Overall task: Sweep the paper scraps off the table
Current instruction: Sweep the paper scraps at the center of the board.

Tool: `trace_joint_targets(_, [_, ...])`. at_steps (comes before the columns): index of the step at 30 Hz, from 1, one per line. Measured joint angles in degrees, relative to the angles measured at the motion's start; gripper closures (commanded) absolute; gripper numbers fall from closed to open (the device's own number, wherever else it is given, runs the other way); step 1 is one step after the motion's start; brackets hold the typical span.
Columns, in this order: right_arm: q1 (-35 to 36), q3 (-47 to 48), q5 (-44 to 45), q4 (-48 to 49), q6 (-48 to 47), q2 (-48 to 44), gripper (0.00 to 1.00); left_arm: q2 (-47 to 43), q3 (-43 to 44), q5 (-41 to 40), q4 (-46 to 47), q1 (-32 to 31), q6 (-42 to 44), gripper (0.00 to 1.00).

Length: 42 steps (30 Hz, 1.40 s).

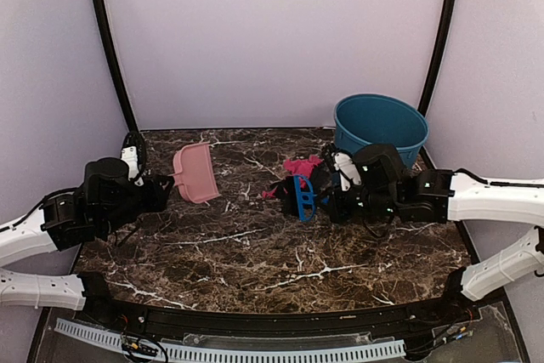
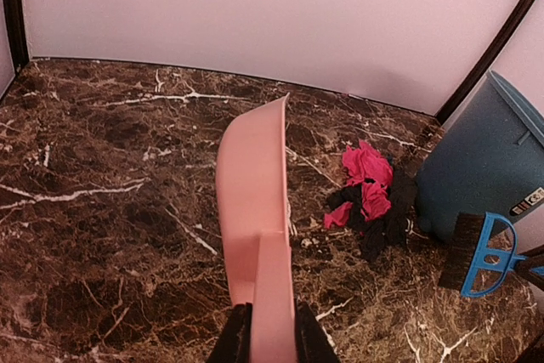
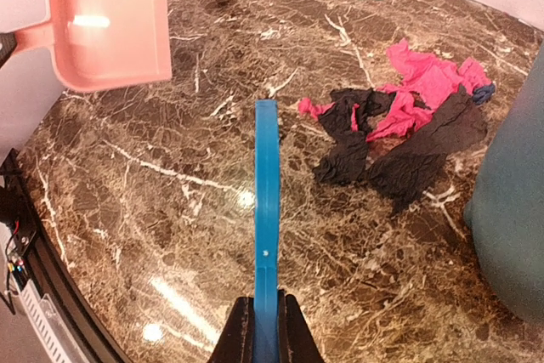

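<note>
Magenta-black paper scraps (image 3: 422, 82) just ahead of right end effector (image 3: 265, 322)

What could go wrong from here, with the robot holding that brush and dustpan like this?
The paper scraps lie right beside the blue bin, so the hand brush might bump it or jam scraps against its wall. The pink dustpan is held far from the pile, so light scraps could scatter across the table on the way.
</note>
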Motion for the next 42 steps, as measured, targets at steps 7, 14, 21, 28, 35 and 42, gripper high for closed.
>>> trace_joint_targets(7, [0.00, 4.96, 6.10, -0.28, -1.46, 5.97, 1.00, -1.25, -1.49, 6.34, -5.60, 0.02, -6.08, 1.00])
trace_joint_targets(14, [-0.04, 12.44, 12.50, -0.70, -4.59, 14.27, 1.00, -5.16, -2.43, 11.85, -8.92, 0.02, -10.93, 1.00])
trace_joint_targets(21, [-1.75, 22.71, 18.73, -2.67, -8.31, 25.53, 1.00, -4.85, -2.43, 13.68, -12.46, 0.02, -14.62, 1.00])
trace_joint_targets(28, [-4.98, 31.61, 22.62, -4.90, -11.65, 35.32, 1.00, -3.67, -2.51, 14.75, -13.88, 0.02, -16.35, 1.00])
trace_joint_targets(35, [-6.27, 35.74, 22.47, -5.29, -14.95, 43.36, 1.00, -3.67, -2.60, 14.95, -14.23, 0.02, -17.40, 1.00])
trace_joint_targets(42, [-6.27, 37.24, 20.09, -4.98, -16.87, 47.80, 1.00, -3.72, -3.19, 14.95, -14.21, 0.02, -17.77, 1.00])
